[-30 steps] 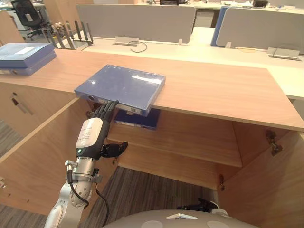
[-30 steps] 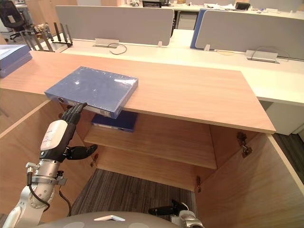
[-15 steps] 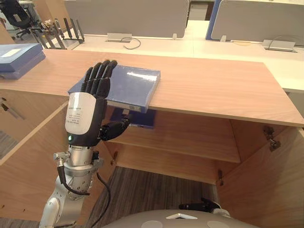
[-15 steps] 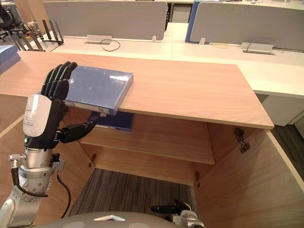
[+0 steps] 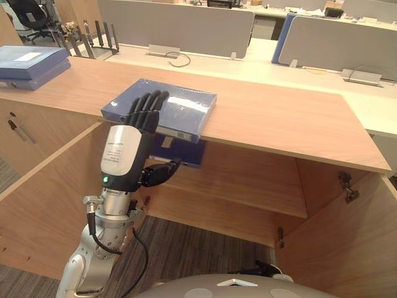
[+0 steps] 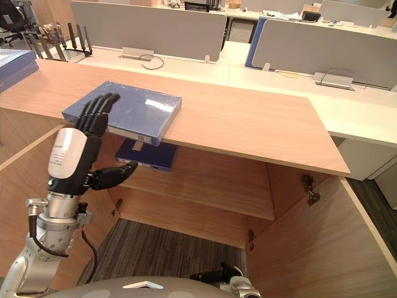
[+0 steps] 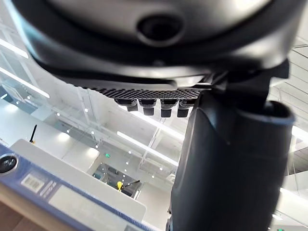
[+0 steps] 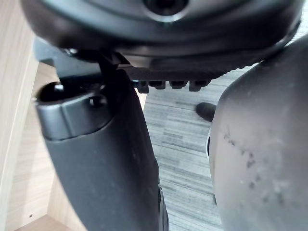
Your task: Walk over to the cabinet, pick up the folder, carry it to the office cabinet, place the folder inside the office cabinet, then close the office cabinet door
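Observation:
A blue folder (image 5: 180, 110) lies flat on the wooden cabinet top (image 5: 279, 118), its near edge hanging over the open cabinet. My left hand (image 5: 124, 155) is raised upright in front of the folder's near left corner, open, fingers straight and lined up over that corner, thumb sticking out below the cabinet top. It holds nothing. The folder's labelled spine (image 7: 48, 192) shows past the hand (image 7: 154, 48) in the left wrist view. My right hand (image 6: 214, 275) hangs low near the floor, relaxed and open, holding nothing.
A second blue folder (image 5: 186, 153) lies on the shelf (image 5: 248, 186) inside the cabinet. Both cabinet doors stand open, left (image 5: 43, 198) and right (image 5: 347, 248). More blue folders (image 5: 31, 62) are stacked at the far left, a file rack (image 5: 87, 40) behind them.
My left hand rose from just under the folder's front edge to stand upright before it. The view shifted as the camera moved. The folder stays in place.

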Controlling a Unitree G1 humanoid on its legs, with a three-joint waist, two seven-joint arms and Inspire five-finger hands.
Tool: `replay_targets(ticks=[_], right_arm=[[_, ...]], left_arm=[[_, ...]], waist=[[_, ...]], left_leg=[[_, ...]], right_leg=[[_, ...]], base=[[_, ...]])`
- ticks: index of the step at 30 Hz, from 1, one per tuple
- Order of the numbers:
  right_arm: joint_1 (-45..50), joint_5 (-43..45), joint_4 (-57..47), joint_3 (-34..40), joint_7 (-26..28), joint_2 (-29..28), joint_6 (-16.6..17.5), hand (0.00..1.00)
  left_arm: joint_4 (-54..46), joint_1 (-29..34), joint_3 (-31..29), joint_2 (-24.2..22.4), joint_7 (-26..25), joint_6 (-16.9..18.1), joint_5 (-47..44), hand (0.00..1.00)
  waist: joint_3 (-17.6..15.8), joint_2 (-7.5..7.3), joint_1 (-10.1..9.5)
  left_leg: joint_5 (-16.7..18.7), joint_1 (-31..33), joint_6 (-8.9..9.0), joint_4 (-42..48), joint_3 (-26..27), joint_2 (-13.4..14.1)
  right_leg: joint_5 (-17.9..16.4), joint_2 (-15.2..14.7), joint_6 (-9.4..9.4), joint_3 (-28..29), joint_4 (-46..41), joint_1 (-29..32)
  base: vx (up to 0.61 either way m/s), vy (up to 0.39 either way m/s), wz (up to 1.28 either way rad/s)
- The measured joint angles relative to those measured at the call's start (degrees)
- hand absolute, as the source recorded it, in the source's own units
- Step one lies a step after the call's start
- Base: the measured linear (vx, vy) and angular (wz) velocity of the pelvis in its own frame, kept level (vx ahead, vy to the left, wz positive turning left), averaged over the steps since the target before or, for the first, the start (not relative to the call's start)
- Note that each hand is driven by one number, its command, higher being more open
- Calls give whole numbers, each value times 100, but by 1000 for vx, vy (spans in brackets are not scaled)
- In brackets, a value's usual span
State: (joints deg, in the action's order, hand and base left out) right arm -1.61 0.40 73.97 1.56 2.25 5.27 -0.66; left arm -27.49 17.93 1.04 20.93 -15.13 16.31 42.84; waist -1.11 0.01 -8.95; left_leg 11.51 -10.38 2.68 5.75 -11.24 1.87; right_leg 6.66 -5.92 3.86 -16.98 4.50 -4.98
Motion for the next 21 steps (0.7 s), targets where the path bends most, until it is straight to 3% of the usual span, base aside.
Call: replay_targets(ticks=[10,21], right_arm=[[-35,0,-44,19,-1,23,-1,100],[-50,0,-65,19,-26,117,1,100]], left_arm=[[170,-3,200,3,72,1,-2,100],[445,-88,393,20,99,-2,10,100]], waist=[[28,66,145],[44,203,166]], left_leg=[[2,89,5,6,43,-1],[9,90,16,0,141,-6]], right_leg=[[9,4,-2,36,-1,103],[19,6,7,132,-2,155]], base=[[1,14,-2],[-2,16,-4]])
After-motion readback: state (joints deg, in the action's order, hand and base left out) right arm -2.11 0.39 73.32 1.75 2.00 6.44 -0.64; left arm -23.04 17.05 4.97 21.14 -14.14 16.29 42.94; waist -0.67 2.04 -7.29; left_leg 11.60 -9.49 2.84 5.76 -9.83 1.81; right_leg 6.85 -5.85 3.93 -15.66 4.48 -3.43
